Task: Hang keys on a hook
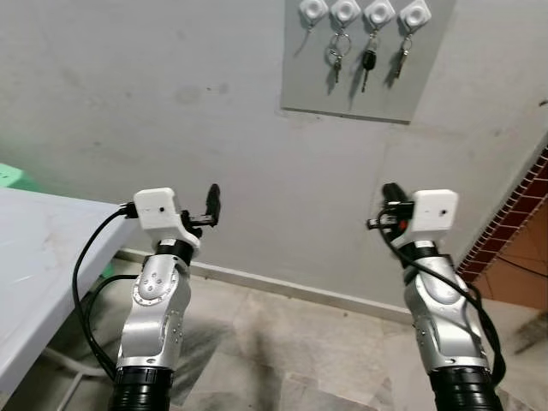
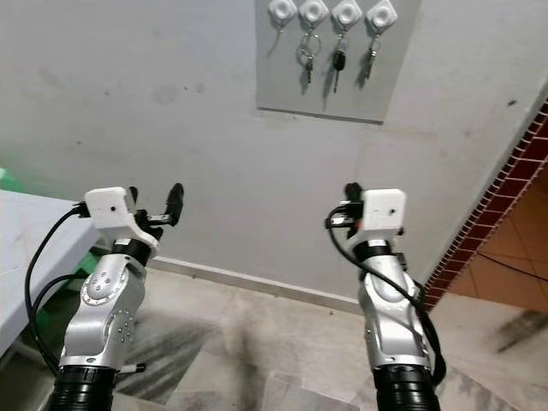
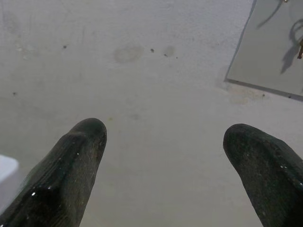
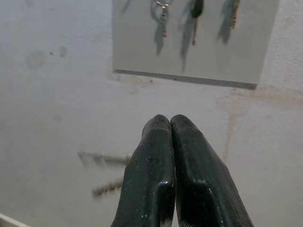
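- We face a grey plaster wall (image 1: 171, 103); a flat grey rectangular board (image 1: 364, 86) is fixed to it, up and right of centre.
- Four white square plastic hooks (image 1: 363, 12) sit in a row along the board's top edge.
- Keys hang on three of them: a silver key bunch on a ring (image 1: 336, 58) on the second hook from the left, a black-headed key (image 1: 367, 64) on the third, a small metal key (image 1: 402, 60) on the fourth. The leftmost hook (image 1: 312, 11) carries nothing.
- Left claw (image 1: 211, 205) — raised in front of the wall, below and left of the board; its two black fingers (image 3: 75, 165) stand well apart, nothing between them.
- Right claw (image 1: 390, 201) — raised at about the same height, below the board's right part; in the wrist view its fingertips (image 4: 158, 156) press together with keys clamped.
- A white bench (image 1: 34, 274) edge shows at far left, beside the left arm.
- Grey stone-tile floor (image 1: 300, 351) below; red-brown brick tiling (image 1: 514, 223) at far right.
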### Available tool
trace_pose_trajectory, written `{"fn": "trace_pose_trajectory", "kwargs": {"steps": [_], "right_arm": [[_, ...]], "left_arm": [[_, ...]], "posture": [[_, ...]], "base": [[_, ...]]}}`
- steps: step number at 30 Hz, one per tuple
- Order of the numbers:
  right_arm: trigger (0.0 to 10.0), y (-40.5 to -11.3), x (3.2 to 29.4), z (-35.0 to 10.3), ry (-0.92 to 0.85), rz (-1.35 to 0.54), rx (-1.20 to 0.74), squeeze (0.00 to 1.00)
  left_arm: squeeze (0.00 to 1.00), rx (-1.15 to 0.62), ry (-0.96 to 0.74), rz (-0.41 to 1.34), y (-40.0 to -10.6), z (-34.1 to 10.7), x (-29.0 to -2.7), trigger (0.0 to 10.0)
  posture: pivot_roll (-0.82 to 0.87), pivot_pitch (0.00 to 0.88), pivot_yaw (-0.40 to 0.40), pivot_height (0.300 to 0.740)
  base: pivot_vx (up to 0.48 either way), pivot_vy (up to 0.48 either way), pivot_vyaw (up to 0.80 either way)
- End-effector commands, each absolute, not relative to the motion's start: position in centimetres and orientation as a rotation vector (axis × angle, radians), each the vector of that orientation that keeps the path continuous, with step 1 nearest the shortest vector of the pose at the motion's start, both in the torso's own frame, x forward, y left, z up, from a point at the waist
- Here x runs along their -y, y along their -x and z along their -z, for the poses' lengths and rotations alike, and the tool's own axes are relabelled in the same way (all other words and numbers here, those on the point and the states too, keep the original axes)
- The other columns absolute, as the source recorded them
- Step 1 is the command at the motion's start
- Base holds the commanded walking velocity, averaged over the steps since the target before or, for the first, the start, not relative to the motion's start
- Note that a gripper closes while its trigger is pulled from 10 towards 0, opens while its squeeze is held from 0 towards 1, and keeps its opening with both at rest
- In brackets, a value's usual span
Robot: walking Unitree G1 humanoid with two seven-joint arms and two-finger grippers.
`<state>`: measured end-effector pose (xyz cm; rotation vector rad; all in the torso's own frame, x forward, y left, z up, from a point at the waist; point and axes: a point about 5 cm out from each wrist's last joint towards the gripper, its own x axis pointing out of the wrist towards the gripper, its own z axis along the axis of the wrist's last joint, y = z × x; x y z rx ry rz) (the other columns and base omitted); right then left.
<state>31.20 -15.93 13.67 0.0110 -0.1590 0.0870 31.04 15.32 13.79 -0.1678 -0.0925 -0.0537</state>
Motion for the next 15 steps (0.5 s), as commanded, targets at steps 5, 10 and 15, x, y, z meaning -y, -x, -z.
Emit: {"fn": "trace_pose_trajectory", "kwargs": {"steps": [5,10,15], "right_arm": [[10.0,-31.14,16.17,-14.31,-0.006,-0.091,0.193,0.0],[10.0,-30.9,16.55,-14.24,-0.005,-0.076,0.192,0.0],[10.0,-30.78,16.29,-14.12,-0.01,-0.082,0.188,0.0]], "left_arm": [[0.0,0.063,0.187,0.123,-31.42,-13.47,-13.86,10.0],[0.0,0.055,0.225,0.119,-31.45,-13.33,-13.6,10.0],[0.0,0.057,0.206,0.11,-31.37,-13.25,-13.59,10.0]], "posture": [[-0.01,0.038,0.016,0.74],[-0.02,0.044,0.013,0.74],[-0.01,0.042,0.001,0.74]], "base": [[0.0,0.0,0.0],[0.0,0.0,0.0],[0.0,0.0,0.0]]}}
